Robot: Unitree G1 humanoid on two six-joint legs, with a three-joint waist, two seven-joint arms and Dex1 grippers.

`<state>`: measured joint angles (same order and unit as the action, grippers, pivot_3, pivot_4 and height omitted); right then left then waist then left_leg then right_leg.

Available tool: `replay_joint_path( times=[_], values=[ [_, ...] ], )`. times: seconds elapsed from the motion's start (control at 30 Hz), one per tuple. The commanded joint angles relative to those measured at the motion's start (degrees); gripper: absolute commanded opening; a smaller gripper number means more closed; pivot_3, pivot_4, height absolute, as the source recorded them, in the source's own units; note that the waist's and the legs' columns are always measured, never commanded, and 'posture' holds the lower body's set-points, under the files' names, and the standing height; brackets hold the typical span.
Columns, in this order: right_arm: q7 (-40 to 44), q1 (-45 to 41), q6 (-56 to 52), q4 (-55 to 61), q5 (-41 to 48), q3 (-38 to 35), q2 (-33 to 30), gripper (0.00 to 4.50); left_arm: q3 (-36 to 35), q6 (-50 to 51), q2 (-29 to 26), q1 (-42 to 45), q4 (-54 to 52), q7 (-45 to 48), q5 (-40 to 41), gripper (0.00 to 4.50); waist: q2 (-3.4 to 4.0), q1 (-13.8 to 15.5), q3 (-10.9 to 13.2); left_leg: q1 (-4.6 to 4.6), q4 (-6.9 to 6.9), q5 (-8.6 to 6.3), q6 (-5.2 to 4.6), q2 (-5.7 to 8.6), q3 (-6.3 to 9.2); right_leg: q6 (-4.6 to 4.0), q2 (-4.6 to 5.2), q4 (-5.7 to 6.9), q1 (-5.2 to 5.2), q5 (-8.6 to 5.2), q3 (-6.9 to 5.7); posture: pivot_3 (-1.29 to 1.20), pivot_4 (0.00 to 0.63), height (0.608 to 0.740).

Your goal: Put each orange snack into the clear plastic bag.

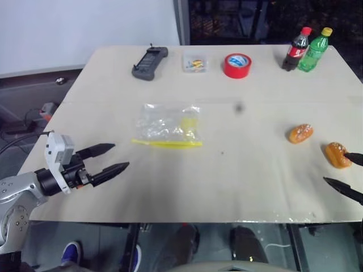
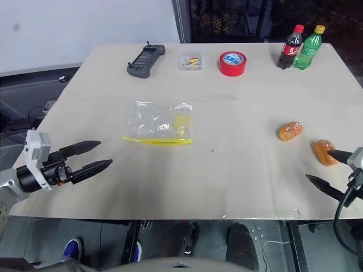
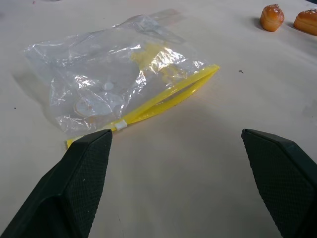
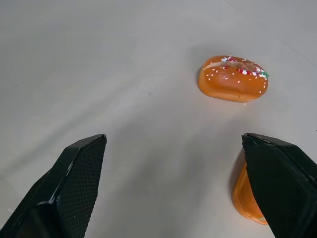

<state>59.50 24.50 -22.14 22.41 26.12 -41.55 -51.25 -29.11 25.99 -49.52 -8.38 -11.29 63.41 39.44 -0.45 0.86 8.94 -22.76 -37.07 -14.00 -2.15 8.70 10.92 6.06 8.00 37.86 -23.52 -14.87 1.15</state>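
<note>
Jaws wide apart on both grippers, nothing held. Right gripper sits by near snack, prob. lining up a pick; other snack close by. Bag lies mid-counter, left gripper facing its yellow seal.

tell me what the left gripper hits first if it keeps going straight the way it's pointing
Probably the clear plastic bag: the open left gripper aims across bare table at its yellow seal strip. Depth is hard to judge.
</note>
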Motion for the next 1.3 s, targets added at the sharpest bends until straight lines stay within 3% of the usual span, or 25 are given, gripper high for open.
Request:
replay_joint_path(
  times=[0.03, 0.33, 0.63, 0.87, 1.0, 1.1, 1.3],
  values=[
    [-0.21, -0.67, -0.5, 2.31, 1.06, -1.44, -0.46, 4.49, -1.62, 0.13, -0.78, 0.61, -0.62, -0.21, 0.38, 4.43, 0.0, 0.0, 0.0, 0.0, 0.0, 0.0, 0.0, 0.0, 0.0, 0.0, 0.0, 0.0, 0.0, 0.0, 0.0, 0.0, 0.15, 0.74],
    [-2.89, -6.41, -3.73, 6.23, 5.61, 1.71, 0.59, 4.49, 0.94, 0.63, 3.43, 5.64, -2.07, -9.12, -1.62, 4.43, -0.01, 0.02, 0.0, 0.0, -0.01, 0.0, 0.0, -0.01, -0.01, 0.0, 0.0, 0.0, 0.0, 0.0, 0.0, 0.0, 0.15, 0.74],
    [-8.28, -12.26, -3.99, 11.85, 5.7, 10.41, 2.85, 4.49, 2.18, 14.23, 3.26, 11.68, -2.61, -19.0, 2.72, 4.43, -0.05, 0.0, 0.02, -0.01, -0.05, 0.02, 0.03, -0.01, -0.01, 0.01, -0.02, 0.03, -0.01, 0.01, 0.01, 0.0, 0.15, 0.74],
    [-10.62, -23.72, -4.71, 13.34, 7.26, 23.33, 4.94, 4.49, 3.49, 30.65, 1.38, 24.47, 14.04, -18.72, 9.19, 4.43, -0.08, -0.2, 0.02, 0.03, -0.08, 0.02, 0.04, 0.0, 0.01, 0.02, -0.07, 0.11, -0.03, 0.01, 0.0, 0.0, 0.15, 0.74],
    [-11.8, -32.51, -5.07, 13.46, 6.47, 33.56, 9.17, 4.49, 9.26, 37.12, 1.44, 35.3, 25.58, -21.19, 5.35, 4.43, -0.14, -0.17, 0.03, 0.0, -0.15, 0.14, 0.24, 0.02, 0.09, 0.03, -0.09, 0.13, -0.02, 0.02, -0.06, 0.0, 0.15, 0.74],
    [-13.8, -37.72, -5.23, 13.75, 4.95, 39.48, 12.86, 4.49, 17.42, 30.74, 1.04, 43.74, 36.97, -17.62, -3.21, 4.43, -0.2, -0.1, 0.01, -0.02, -0.21, 0.15, 0.25, 0.07, 0.16, 0.06, -0.07, 0.13, -0.02, 0.05, -0.11, 0.0, 0.15, 0.74],
    [-17.25, -37.43, -5.56, 16.17, 3.35, 41.96, 14.86, 4.49, 27.92, 18.07, 3.14, 58.9, 60.22, -6.56, -15.88, 4.43, -0.47, -0.32, 0.0, -0.22, -0.25, 0.13, 0.24, 0.18, 0.25, 0.05, -0.03, 0.05, -0.08, 0.06, -0.16, 0.0, 0.15, 0.74]
  ],
)
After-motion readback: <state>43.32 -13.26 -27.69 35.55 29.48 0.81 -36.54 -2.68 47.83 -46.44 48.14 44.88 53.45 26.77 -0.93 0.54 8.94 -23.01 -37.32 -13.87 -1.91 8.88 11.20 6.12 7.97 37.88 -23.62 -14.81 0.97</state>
